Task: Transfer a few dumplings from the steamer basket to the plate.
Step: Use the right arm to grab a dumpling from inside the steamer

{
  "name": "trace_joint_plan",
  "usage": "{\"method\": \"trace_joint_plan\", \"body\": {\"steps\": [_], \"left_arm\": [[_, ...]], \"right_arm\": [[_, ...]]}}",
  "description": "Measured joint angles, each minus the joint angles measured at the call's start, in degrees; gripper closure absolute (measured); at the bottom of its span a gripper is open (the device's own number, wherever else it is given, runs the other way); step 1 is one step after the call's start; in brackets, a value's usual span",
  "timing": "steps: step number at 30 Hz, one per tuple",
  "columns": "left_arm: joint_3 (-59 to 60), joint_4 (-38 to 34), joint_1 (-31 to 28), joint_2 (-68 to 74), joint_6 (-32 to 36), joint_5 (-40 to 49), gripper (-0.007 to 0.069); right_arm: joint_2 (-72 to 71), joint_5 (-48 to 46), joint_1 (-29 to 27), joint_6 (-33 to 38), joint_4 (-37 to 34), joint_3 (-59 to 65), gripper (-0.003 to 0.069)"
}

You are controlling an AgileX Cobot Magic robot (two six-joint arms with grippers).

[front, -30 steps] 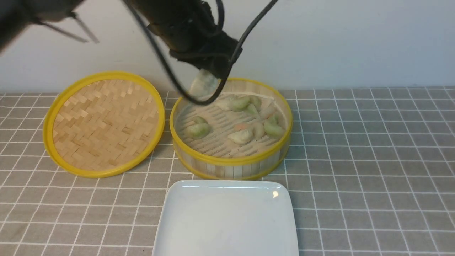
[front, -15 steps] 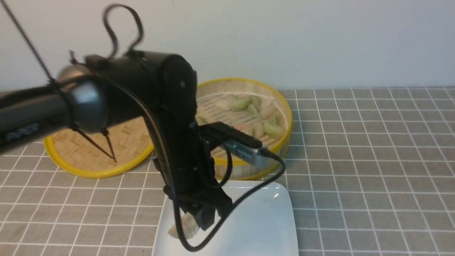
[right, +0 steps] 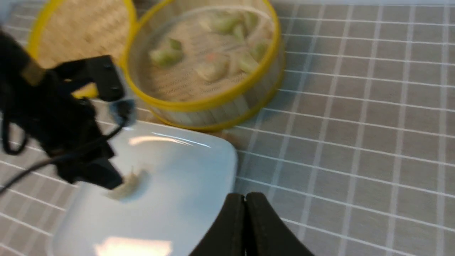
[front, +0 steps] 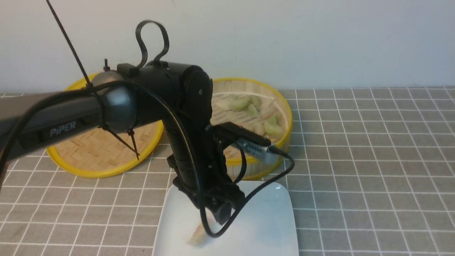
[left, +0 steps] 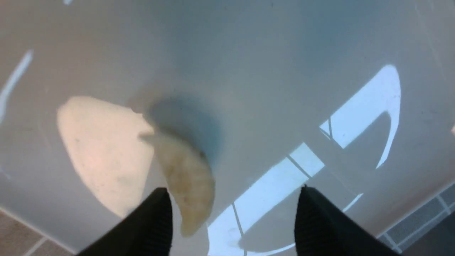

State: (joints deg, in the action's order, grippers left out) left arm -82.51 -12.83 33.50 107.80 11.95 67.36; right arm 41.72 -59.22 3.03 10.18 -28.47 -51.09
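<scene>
You have the left hand (left: pixel 233 192) low over the plate (front: pixel 249 227), its fingers spread apart, pinching nothing. A dumpling (left: pixel 188 185) lies below it, a small curved piece with a yellow-green tint and a narrow tip; you can't tell from these views whether it is fully settled on the plate or just above it. Right beside it in the left wrist view is a pale pinkish-white patch (left: pixel 106 153), and you can't tell whether that is another piece or a reflection. The plate sits on the near side of the steamer basket (front: pixel 258 167), toward the near edge of the surface (front: pixel 373 170), and your front view cuts off its nearest part. The basket stands upright near the far edge of the surface, with more dumplings (front: pixel 240 103) on its slatted floor, mostly green and pale, one with an orange-pink tint. To its left, toward the far left corner of the surface, you see the woven lid (front: pixel 106 149) with its yellow rim, partly hidden behind the left arm (front: pixel 117 99). Your right hand (right: pixel 245 199) is pressed together, holding nothing, and shows only in its own wrist view.
</scene>
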Motion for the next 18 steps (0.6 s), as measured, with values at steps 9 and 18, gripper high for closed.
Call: {"method": "trace_joint_plan", "body": {"steps": [9, 18], "left_arm": [[-1.06, 4.67, -2.24, -15.52, -3.77, 1.91, 0.062], [9.8, 3.19, -2.78, -42.38, -7.98, -0.23, 0.0629]], "right_arm": [[22.32, -4.27, 1.71, 7.26, -9.22, -12.53, 0.0671], [55.99, -6.91, 14.16, 5.61, 4.1, -39.55, 0.0656]]}}
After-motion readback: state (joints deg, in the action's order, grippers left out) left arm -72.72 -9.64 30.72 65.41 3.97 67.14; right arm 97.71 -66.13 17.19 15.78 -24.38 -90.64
